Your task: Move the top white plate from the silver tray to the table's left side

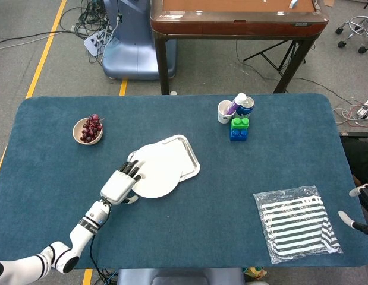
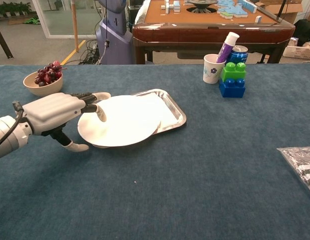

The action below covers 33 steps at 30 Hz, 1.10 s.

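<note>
The right hand (image 1: 365, 208) is cut off by the head view's edge (fingers unreadable); the white plate (image 2: 122, 120) hides the silver tray's (image 2: 176, 114) left part.

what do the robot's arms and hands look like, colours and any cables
The left hand has a smooth light grey shell and black fingers with pale tips. Its white segmented arm has a black wrist band and a thin black cable. The right hand shows only white and black parts at the edge.

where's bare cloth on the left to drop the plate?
Bare cloth lies between the grape bowl and left hand, and along the near edge left of the striped bag. Crowded: silver tray under the white plate; cup and blocks far right.
</note>
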### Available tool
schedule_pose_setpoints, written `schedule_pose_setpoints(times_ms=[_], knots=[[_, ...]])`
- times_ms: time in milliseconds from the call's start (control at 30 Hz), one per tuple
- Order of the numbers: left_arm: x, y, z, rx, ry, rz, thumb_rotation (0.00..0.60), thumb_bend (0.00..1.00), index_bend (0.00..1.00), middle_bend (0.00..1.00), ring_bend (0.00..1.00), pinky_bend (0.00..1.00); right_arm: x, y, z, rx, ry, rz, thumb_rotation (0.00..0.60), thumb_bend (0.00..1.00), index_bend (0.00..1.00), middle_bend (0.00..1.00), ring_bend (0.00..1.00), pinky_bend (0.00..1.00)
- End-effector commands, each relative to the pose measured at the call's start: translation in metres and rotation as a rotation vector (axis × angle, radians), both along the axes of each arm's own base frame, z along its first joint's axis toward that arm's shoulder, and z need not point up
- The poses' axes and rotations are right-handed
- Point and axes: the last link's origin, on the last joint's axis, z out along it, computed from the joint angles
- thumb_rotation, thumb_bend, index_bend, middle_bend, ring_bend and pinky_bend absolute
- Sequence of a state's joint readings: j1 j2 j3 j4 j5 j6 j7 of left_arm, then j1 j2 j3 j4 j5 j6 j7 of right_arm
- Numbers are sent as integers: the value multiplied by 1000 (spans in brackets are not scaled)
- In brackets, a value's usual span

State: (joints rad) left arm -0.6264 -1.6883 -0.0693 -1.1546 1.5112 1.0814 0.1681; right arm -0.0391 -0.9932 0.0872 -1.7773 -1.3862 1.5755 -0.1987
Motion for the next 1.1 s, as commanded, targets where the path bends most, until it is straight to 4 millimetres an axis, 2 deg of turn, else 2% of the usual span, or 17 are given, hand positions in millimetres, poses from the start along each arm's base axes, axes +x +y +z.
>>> schedule_pose_setpoints(times_ms=[33, 767, 967, 1100], knots=[[0, 0, -1, 3, -4, -5, 600, 169, 328, 0, 0, 125, 0, 0, 1, -2, 0, 1, 600, 113, 456, 400, 344, 409], [-4, 0, -7, 13, 3, -28, 600, 178, 360, 0, 0, 146, 1, 2, 6, -21, -6, 6, 600, 188, 456, 400, 345, 409], [-4, -1, -8, 12, 0, -19, 600, 269, 365, 0, 0, 149, 1, 2, 6, -20, -4, 5, 600, 191, 456, 400, 345, 409], [-4, -1, -8, 13, 1, -19, 600, 285, 366, 0, 0, 149, 1, 2, 6, -19, -3, 4, 600, 191, 456, 400, 344, 409]])
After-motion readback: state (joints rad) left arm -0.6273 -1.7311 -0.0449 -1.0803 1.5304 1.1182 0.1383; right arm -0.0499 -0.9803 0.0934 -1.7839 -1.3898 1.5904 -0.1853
